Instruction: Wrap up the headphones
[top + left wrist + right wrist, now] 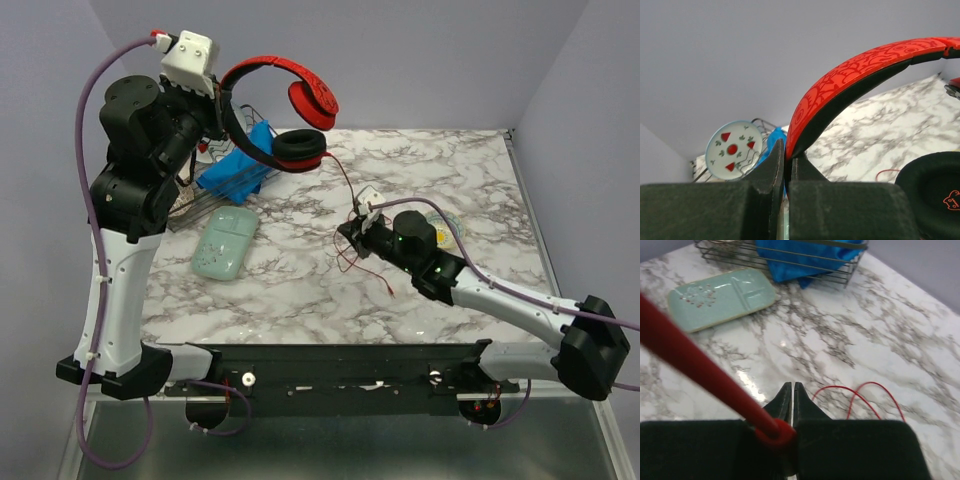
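As left jaws clamp headphones [850, 70], right jaws apparently pinch cable [690, 355].

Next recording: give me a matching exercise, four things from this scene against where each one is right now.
Things:
1. red patterned headband of the headphones
2. thin red cable
3. pale green rectangular dish
4. blue cloth

Places:
A. inside the wire rack
B. pinched in the right gripper
C. flat on the marble table
D. clamped in the left gripper

Pairs: 1-D, 2-B, 3-C, 4-A.
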Available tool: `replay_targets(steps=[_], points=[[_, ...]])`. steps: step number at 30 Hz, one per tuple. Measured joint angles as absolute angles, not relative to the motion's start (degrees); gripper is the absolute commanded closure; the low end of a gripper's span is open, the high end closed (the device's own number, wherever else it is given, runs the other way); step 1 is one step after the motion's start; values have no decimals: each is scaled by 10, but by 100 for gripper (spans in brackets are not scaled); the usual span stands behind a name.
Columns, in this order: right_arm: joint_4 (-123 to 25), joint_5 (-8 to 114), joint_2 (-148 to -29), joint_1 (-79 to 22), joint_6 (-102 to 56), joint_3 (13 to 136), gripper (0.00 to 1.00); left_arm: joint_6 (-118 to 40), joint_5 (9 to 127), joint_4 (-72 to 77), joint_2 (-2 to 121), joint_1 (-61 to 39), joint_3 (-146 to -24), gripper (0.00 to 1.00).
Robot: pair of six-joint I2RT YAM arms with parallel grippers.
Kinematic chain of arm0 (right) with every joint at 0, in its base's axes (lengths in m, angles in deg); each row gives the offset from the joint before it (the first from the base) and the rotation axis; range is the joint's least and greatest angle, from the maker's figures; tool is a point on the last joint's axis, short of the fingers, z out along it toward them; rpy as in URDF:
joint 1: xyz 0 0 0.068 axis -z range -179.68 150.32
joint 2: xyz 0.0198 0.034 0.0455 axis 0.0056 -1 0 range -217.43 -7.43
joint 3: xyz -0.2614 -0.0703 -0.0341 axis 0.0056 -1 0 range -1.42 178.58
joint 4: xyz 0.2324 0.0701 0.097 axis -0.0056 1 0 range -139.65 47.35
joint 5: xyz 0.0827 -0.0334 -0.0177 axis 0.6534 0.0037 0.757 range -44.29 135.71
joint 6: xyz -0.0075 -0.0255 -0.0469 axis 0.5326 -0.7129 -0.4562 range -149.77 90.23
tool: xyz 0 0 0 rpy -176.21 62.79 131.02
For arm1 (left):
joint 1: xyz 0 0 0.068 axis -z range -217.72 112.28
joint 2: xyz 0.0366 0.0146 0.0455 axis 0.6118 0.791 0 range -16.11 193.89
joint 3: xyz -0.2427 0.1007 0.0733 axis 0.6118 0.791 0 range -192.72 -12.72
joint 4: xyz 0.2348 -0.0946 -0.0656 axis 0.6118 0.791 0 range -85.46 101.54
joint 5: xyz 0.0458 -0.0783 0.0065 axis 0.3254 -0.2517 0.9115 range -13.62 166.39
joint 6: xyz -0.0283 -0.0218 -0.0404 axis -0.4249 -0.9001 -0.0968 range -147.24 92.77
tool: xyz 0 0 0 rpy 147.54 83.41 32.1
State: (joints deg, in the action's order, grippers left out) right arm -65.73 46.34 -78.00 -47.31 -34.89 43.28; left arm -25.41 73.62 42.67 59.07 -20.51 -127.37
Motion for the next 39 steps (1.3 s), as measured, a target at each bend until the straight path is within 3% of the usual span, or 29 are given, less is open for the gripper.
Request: replay_targets(steps=[3,7,13,21,29,39], points=[[-564,384,-747,-473,-373,458,99,-210,767,416,586,-203,-1218,100],[-426,244,-735,-473,-435,586,99,-156,824,410,616,-189,-1150,100],[-331,157,-753,-488,-522,723,99,-121,857,416,721,-111,-1091,100],[-313,142,-840,-499,-552,788,99,-97,872,426,743,-29,-1096,100],[-303,153,-856,-473,-550,816,99,-82,851,434,708,9,-1069,100],[-267,249,-887,-409,-511,860,99,-82,774,433,644,26,-1037,100]])
